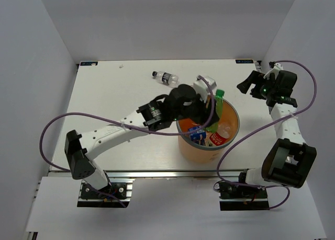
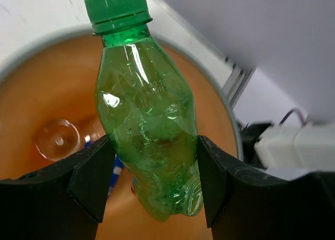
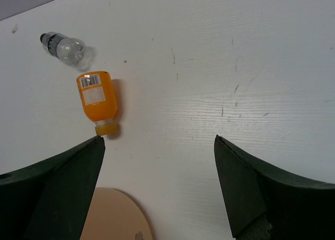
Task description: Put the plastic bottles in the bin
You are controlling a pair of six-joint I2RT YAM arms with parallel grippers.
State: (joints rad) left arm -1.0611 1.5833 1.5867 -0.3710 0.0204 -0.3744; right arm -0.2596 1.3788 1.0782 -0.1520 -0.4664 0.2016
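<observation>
Left claw [image 2: 152, 182], jaws half parted, clamped the green bottle [image 2: 146, 140] across its lower body, directly over the open bin [image 2: 31, 120]. Empty and thin-walled, it looked light and easily dented. I judged the narrowed waist the surest hold, since the glossy shoulders might slip. My right claw [image 3: 158, 146] stood wide open and empty above the table [image 3: 251, 67], where an orange bottle [image 3: 97, 101] and a clear bottle [image 3: 65, 46] lay, not yet binned.
</observation>
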